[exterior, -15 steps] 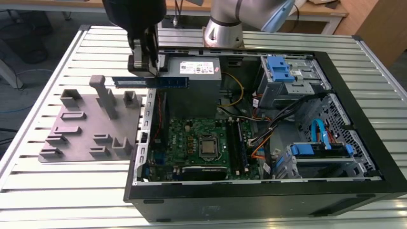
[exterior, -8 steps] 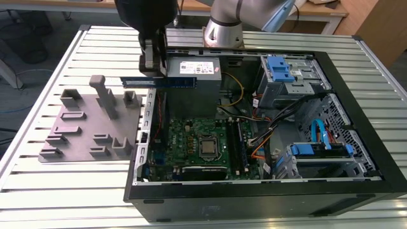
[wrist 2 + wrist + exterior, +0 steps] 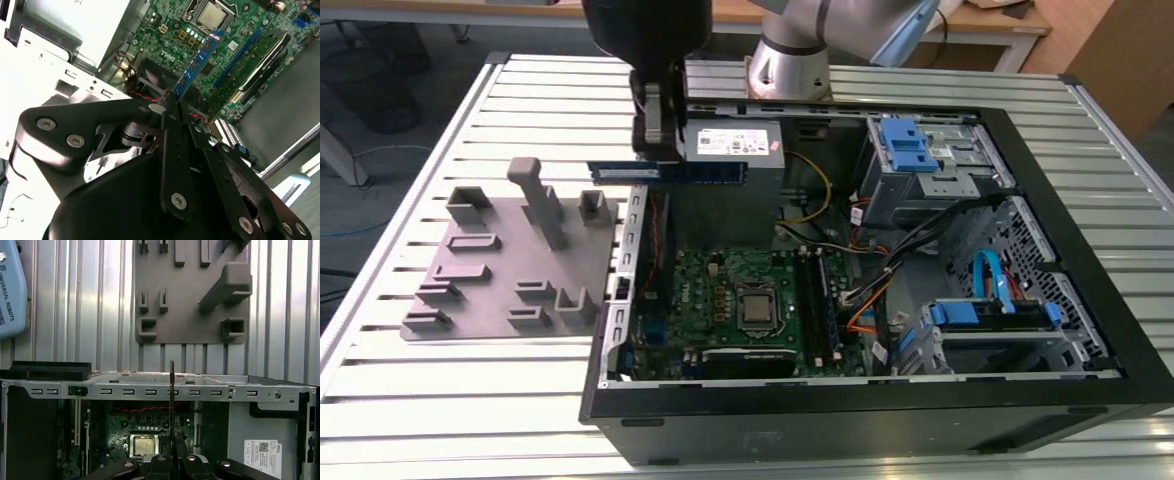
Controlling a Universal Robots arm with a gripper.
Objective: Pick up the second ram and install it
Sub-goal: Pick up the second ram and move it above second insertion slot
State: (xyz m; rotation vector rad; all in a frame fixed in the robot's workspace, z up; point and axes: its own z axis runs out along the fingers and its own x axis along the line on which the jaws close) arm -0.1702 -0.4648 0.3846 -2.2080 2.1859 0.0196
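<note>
By the black gripper (image 3: 662,152) the second ram (image 3: 710,172), a long thin blue-green memory board, is pinched level over the open black computer case (image 3: 854,425), at its far corner on the exterior view's left, so carrying is judged in hand and squaring with a free slot of the green motherboard (image 3: 714,280) called for.

Robotics lab: slatted metal bench (image 3: 454,400), open computer case (image 3: 854,428), grey fixture block (image 3: 494,270), wooden desks (image 3: 987,18)
</note>
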